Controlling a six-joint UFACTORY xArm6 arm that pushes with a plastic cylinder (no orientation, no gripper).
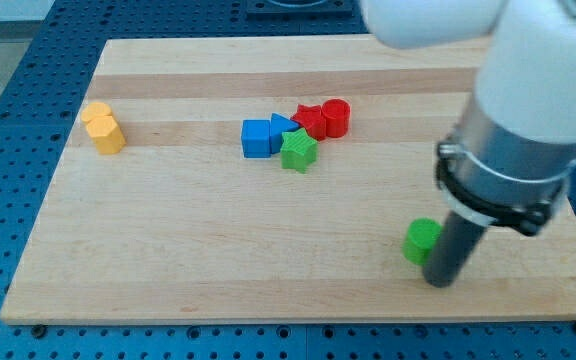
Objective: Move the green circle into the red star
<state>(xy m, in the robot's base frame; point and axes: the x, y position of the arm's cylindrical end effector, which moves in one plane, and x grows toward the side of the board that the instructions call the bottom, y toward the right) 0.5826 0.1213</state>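
The green circle (420, 240) lies near the view's bottom right of the wooden board. My tip (440, 281) is on the board just right of and below it, touching or nearly touching its side. The red star (311, 121) sits in a cluster near the board's middle top, far up and to the left of the green circle. My rod and the white arm fill the view's right side.
Around the red star are a red cylinder (336, 117), a green star (298, 151), a blue cube (257, 138) and a blue triangle (282, 127). Two yellow blocks (103, 128) stand at the left. The board's bottom edge (268, 318) runs close below my tip.
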